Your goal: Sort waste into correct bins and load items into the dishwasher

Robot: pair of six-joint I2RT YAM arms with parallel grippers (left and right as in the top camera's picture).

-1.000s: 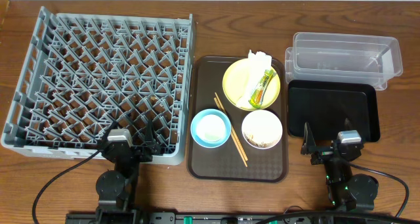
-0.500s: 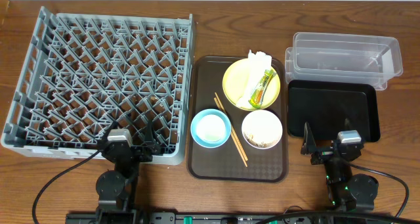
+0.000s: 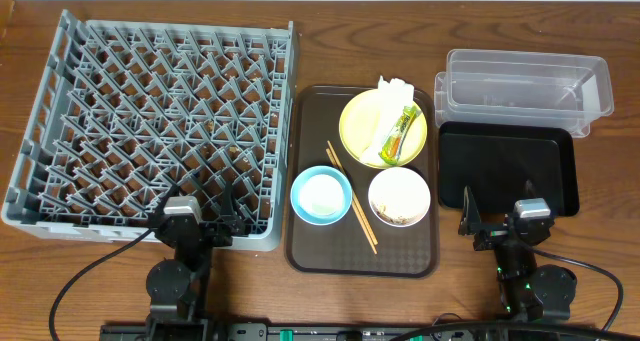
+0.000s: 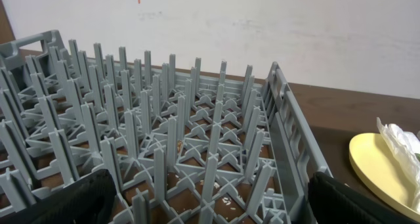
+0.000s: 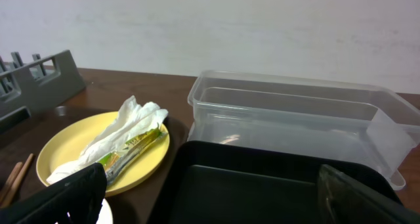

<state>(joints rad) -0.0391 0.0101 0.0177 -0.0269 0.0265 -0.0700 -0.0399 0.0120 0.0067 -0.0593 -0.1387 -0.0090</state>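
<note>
Left pincer (image 3: 204,211) and right pincer (image 3: 498,215) rest spread and empty at the desk's (image 3: 262,293) near edge. Each seems parked facing its target: grey pegged plastic dish rack (image 3: 150,121), shallow black rectangular tray (image 3: 510,166). Crumpled white paper napkin (image 3: 396,86) and green-and-yellow sachet (image 3: 398,131) lie on the yellow round plate (image 3: 362,116).

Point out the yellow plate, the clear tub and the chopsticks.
yellow plate (image 3: 356,121), overhead view, bare left part of its face
clear tub (image 3: 512,93), overhead view, middle of its bare floor
chopsticks (image 3: 364,226), overhead view, lower half of the pair
</note>
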